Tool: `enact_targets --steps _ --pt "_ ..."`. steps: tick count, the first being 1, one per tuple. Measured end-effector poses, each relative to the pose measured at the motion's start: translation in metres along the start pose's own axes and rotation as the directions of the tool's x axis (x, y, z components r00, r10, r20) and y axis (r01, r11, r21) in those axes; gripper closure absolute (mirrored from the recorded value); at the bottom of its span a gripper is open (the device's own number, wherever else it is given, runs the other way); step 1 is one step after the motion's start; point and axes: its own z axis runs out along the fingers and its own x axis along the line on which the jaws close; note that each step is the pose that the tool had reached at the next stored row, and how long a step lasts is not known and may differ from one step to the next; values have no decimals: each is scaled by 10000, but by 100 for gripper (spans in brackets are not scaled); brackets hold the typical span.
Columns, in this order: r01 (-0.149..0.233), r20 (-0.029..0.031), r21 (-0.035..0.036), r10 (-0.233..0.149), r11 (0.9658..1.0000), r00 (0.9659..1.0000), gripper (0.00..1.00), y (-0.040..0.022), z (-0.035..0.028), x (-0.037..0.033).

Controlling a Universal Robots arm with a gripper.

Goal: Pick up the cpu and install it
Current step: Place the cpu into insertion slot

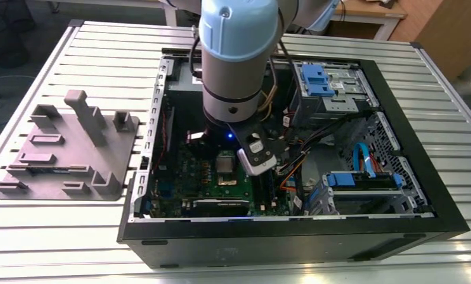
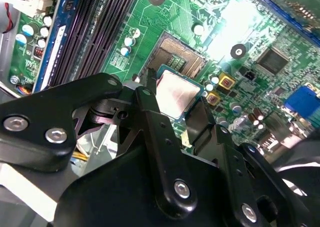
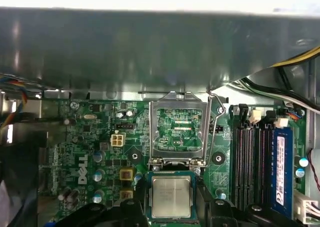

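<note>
The cpu [image 3: 171, 197], a small square chip with a silvery top, sits between the black fingers [image 2: 147, 102] of my gripper [image 2: 175, 99], which is shut on it. It hangs just above the green motherboard [image 2: 250, 87], right beside the socket [image 3: 179, 129]. The socket's metal frame is swung open and its contact field is bare. In the second wrist view the cpu [image 2: 176, 93] overlaps the near edge of the socket [image 2: 182, 57]. In the exterior view the arm [image 1: 235, 65] reaches down into the open computer case [image 1: 409, 195] over the motherboard [image 1: 212, 189].
Dark memory slots [image 3: 250, 162] and a blue memory stick [image 3: 280, 167] run beside the socket. Cables [image 1: 299, 160] and blue-tabbed drive bays [image 1: 362, 180] crowd the case at the exterior view's right. A grey holder tray [image 1: 65, 148] lies on the slatted table at the exterior view's left.
</note>
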Motion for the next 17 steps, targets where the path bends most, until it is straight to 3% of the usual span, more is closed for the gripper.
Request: enact_targets --steps 4,17 --pt "1 37 1 -1 10000 10000 53 -5 40 1" --pt "1 38 0 -1 10000 10000 53 -22 62 1"
